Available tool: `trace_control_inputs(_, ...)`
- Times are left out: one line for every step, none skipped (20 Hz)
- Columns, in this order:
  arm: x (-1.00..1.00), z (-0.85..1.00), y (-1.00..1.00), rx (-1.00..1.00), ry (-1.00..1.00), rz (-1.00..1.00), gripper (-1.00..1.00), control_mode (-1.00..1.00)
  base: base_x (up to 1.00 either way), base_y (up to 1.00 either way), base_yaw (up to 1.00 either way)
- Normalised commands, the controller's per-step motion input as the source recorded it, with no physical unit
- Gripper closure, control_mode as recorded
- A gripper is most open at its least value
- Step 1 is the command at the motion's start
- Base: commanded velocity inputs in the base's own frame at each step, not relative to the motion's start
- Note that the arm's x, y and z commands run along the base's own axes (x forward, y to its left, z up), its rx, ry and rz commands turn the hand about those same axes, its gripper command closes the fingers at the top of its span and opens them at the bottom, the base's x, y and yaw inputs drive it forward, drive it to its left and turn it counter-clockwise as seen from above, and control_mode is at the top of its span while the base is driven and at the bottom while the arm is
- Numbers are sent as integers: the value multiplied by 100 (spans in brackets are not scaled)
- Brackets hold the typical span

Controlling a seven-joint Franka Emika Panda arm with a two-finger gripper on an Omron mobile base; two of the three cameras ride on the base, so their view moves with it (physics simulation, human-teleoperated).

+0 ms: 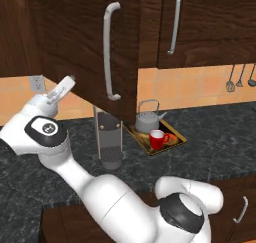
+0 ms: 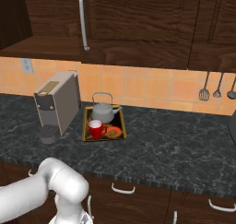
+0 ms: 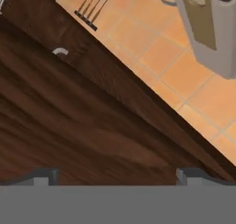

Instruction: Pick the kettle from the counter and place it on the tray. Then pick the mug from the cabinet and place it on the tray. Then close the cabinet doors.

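Right now I see the kettle (image 2: 104,111) and the mug (image 2: 96,128) both sitting on the tray (image 2: 85,126), which lies on the counter (image 2: 175,144) beside the coffee machine (image 2: 57,101). One of the cabinet doors (image 1: 90,42) stands swung out over the counter, its silver handle (image 1: 109,52) facing me. My gripper (image 3: 115,174) is up close against the dark wood, its jaws spread wide and holding nothing; utensils (image 2: 216,89) hang on the tiled wall.

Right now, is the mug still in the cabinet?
No, the red mug stands on the tray, in front of the kettle, as the right base view shows.
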Motion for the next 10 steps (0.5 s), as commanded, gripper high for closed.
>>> trace_control_inputs(63,0,-64,13,0,33,-100,-100,0,0,0)
trace_control_inputs(62,0,-65,15,0,32,-100,-100,0,0,0)
trace_control_inputs(68,0,-49,13,2,35,-100,-100,0,0,0)
trace_control_inputs(63,0,-56,12,1,35,-100,-100,0,0,0)
trace_control_inputs(60,0,-66,14,0,35,-100,-100,0,0,0)
trace_control_inputs(63,0,-49,12,1,37,-100,-100,0,0,0)
trace_control_inputs(60,0,-54,12,0,37,-100,-100,0,0,0)
trace_control_inputs(58,0,-66,14,0,36,-100,-100,0,0,0)
trace_control_inputs(65,0,-49,13,2,37,-100,-100,0,0,0)
trace_control_inputs(64,0,-51,11,3,37,-100,-100,0,0,0)
